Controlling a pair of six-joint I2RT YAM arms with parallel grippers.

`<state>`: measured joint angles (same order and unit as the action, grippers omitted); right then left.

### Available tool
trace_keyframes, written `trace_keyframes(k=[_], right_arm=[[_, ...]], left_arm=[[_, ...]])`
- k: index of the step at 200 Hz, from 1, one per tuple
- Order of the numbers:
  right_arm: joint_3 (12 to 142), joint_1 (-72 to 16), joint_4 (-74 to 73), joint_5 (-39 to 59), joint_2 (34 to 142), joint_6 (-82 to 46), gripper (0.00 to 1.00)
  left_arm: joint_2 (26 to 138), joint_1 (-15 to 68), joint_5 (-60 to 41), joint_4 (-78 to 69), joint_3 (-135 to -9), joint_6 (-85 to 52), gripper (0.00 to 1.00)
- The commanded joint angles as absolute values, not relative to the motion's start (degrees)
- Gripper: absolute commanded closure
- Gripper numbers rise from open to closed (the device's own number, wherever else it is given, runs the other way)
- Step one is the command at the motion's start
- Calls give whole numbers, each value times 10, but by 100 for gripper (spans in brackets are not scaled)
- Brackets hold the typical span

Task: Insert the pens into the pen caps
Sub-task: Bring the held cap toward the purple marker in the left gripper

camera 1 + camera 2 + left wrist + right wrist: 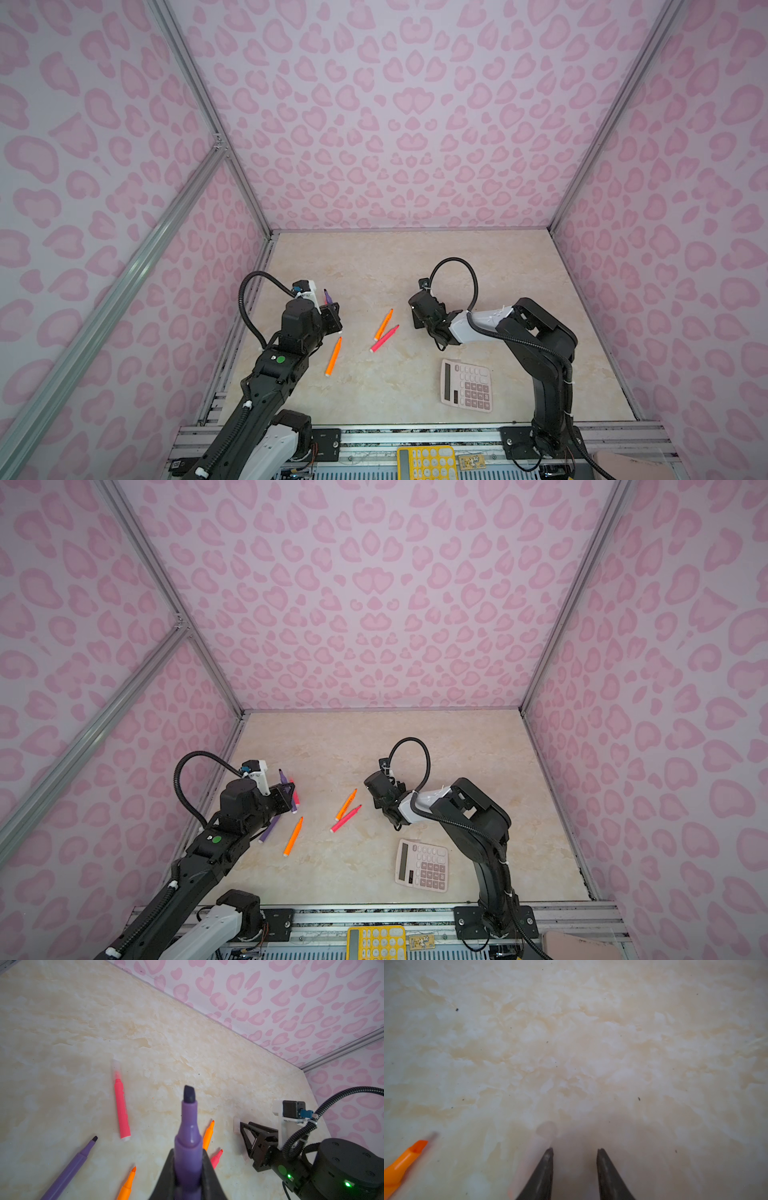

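Observation:
My left gripper (188,1152) is shut on a purple pen (188,1126) whose dark tip points out ahead; it shows in both top views (332,316) (289,791). On the beige surface lie a second purple pen (72,1167), a pink-red pen (122,1109) with a clear cap (117,1067) over its tip, two orange pens (333,356) (383,324) and another pink-red pen (384,338). My right gripper (574,1149) (415,322) hovers low and open, nothing between its fingers. A clear pen cap (544,1136) lies just outside one fingertip (549,1154).
A white calculator (466,385) lies near the front right, close to the right arm's base. A yellow calculator (424,461) sits on the metal rail at the front edge. Pink patterned walls close in three sides.

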<state>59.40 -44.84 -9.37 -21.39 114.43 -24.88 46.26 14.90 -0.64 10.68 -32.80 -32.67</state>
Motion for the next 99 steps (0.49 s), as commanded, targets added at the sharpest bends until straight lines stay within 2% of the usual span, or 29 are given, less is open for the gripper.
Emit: trace_keyframes(k=[1,45,67,99], right_arm=[[590,-448,16,-189,1158,-243,63],[585,-446,26,-209,1122,-246,64],[584,-445,28,-207,1091,-249,65],[581,-448,20,-197,1053,-259,66]], left_arm=[[460,149,-9,102,-335,-321,97],[460,149,-16,98,-335,-320,97],[462,151,-51,82,-333,-311,97],[509,191,-85,71,-357,-287,97]])
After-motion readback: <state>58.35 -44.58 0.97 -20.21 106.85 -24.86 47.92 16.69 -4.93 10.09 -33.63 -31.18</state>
